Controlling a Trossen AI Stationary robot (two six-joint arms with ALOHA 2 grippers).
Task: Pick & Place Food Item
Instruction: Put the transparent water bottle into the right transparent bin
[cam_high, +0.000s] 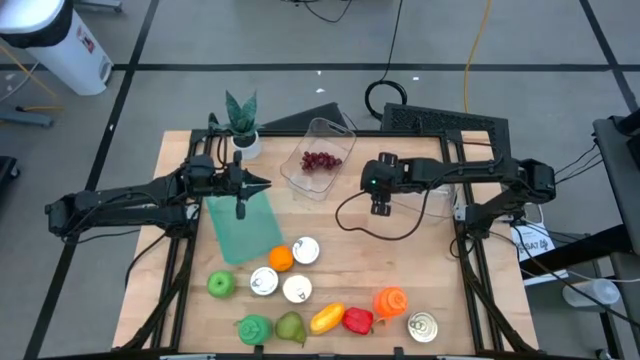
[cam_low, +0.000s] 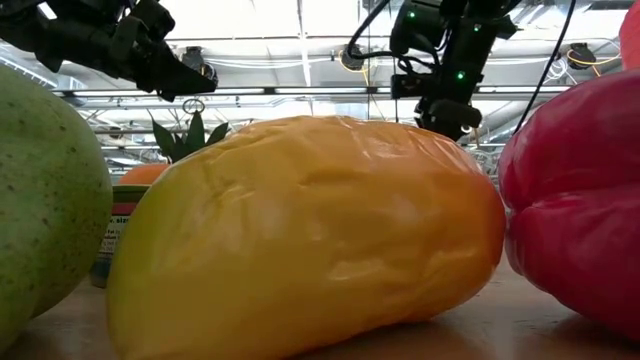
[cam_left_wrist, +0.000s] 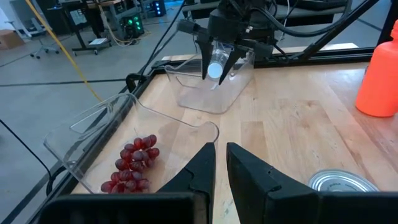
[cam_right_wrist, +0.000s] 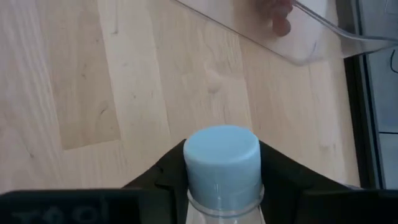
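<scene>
Pinching a blue-capped clear bottle (cam_right_wrist: 222, 155) by the neck with the right claw (cam_high: 381, 203), 2 fingers flanking it just under the cap. Looks carried rather than resting: seen hanging off the wood in the left wrist view, cap toward the wrist camera, probably so the body dangles free for a clean set-down. Hovering above the bare middle of the table (cam_high: 400, 260), just beside the clear container (cam_high: 335, 128) on its right.

Moving outward: grapes (cam_high: 321, 160) lying inside that container, 1 bunch, untouched. Hard to call the target food, but nothing edible in either claw right now.

Across on the left, parked over the green mat (cam_high: 240, 235) with the left claw (cam_high: 240, 205) pressed together and empty, likely just waiting clear of the action.
</scene>
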